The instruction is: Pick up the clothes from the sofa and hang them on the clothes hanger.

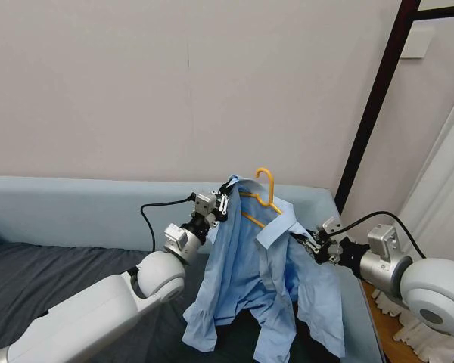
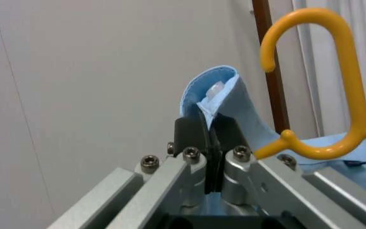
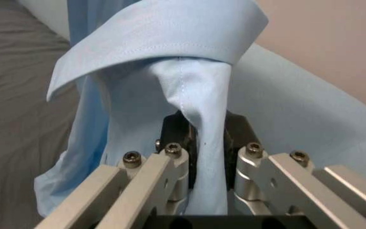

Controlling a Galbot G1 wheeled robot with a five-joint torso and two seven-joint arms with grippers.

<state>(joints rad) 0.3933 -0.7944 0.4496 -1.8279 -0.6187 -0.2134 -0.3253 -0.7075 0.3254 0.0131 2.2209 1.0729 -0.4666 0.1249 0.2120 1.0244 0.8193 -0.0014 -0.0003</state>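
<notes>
A light blue shirt (image 1: 257, 295) hangs in the air above the sofa, draped on a yellow hanger (image 1: 261, 198) whose hook sticks up above the collar. My left gripper (image 1: 223, 201) is shut on the left end of the shirt's collar; in the left wrist view a fold of blue cloth (image 2: 218, 95) is pinched between the fingers, beside the yellow hanger hook (image 2: 326, 71). On the shirt's right side, my right gripper (image 1: 312, 243) is shut on the fabric below the collar (image 3: 164, 33), with cloth (image 3: 202, 143) running down between its fingers.
The pale blue sofa back (image 1: 76, 208) runs across the view and its dark grey seat (image 1: 38, 280) lies lower left. A dark vertical post (image 1: 374, 98) stands at the right, with a white curtain (image 1: 446, 181) beyond it. A plain wall fills the background.
</notes>
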